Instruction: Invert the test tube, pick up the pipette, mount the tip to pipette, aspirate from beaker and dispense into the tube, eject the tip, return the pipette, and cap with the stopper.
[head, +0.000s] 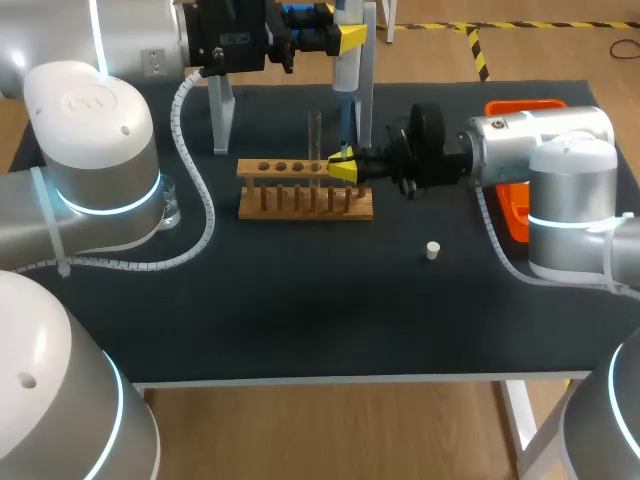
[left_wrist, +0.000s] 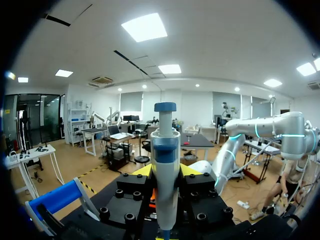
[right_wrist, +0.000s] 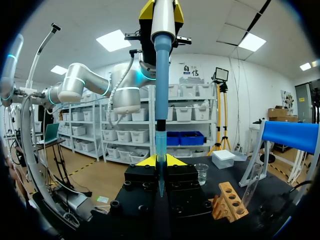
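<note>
My left gripper (head: 340, 40) (left_wrist: 166, 172) is shut on the white and blue pipette (head: 347, 70) (left_wrist: 165, 160) and holds it upright above the rack. The pipette's shaft (right_wrist: 161, 75) comes down into the clear tip (right_wrist: 160, 147), which stands between the yellow fingers of my right gripper (head: 343, 167) (right_wrist: 160, 161), shut on it just over the right end of the wooden rack (head: 305, 202) (right_wrist: 227, 200). The test tube (head: 314, 140) (right_wrist: 252, 182) stands in the rack. The glass beaker (head: 168, 208) (right_wrist: 201, 173) is at the left, partly behind my left arm. The white stopper (head: 432, 250) lies on the mat.
An orange tray (head: 515, 205) sits at the right edge, mostly behind my right arm. The white pipette stand (head: 222, 110) with its blue holder (right_wrist: 295, 136) (left_wrist: 55, 197) rises behind the rack.
</note>
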